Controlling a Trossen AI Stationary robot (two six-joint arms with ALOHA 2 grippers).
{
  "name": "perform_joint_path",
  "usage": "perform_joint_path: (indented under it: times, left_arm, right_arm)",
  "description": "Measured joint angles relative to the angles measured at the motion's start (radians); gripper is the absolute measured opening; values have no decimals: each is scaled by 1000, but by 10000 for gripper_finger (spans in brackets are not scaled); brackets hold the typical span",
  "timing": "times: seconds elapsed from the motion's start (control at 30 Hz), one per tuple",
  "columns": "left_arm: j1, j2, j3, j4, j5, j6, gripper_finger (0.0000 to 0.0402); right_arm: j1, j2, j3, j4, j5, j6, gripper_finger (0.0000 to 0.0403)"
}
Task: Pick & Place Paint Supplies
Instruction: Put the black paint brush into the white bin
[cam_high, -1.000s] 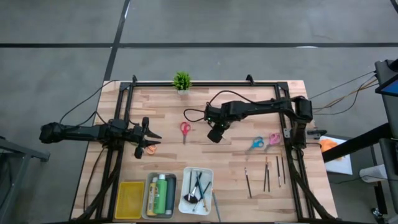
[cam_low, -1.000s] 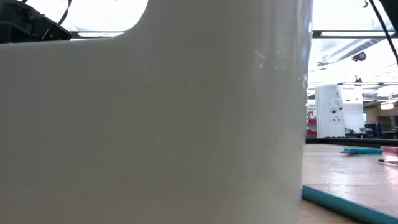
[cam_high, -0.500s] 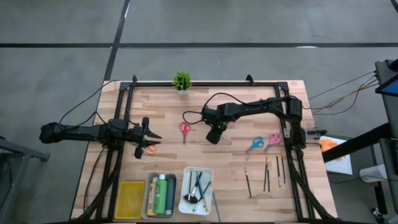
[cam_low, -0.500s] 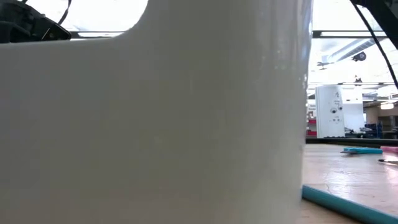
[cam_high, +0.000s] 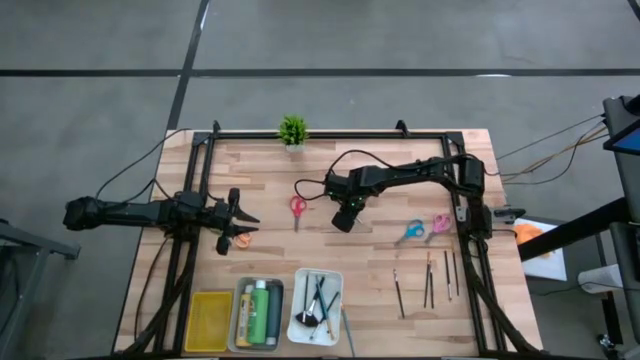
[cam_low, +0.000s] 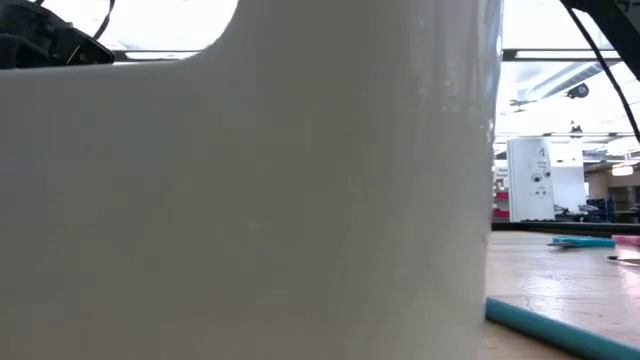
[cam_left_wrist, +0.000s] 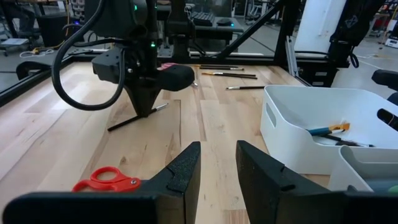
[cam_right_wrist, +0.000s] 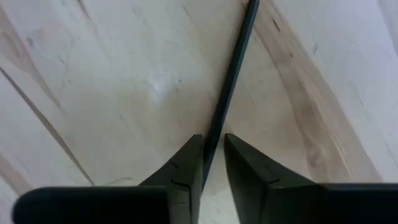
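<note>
1. Pale wood planks make up the worktop (cam_high: 380, 260), framed by dark rails, with a small potted plant (cam_high: 292, 129) at the far edge.
2. The right pincer (cam_right_wrist: 210, 167) is down at the middle of the worktop, its two fingers closed in around a thin dark brush (cam_right_wrist: 229, 93). Whether they already pinch it or just straddle it, I cannot tell; the brush lies flat on the wood.
3. The left pincer (cam_left_wrist: 216, 163) waits at the left edge with its fingers apart and nothing between them, orange-handled scissors (cam_left_wrist: 107, 180) lying just beside it.
4. The brush looks light, stiff and very slender, so it should lift with little force. Its round, smooth shaft will likely roll or pivot if pinched off-centre.
5. A hold near the middle of the shaft, fingers square across it, seems safest; gripped near one end it would probably droop and swing.
6. The white tray (cam_high: 314, 298) near the front already holds brushes.
</note>
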Motion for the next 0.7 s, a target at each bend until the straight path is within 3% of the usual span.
perform_joint_path:
  times: [0.13,0.7]
  left_arm:
    - [0,0,0,0,0,0,104]
    - [0,0,0,0,0,0,104]
  right_arm:
    - [-2,-1,-7,5,2,2,17]
    - [0,-59,3,7,-13,6,18]
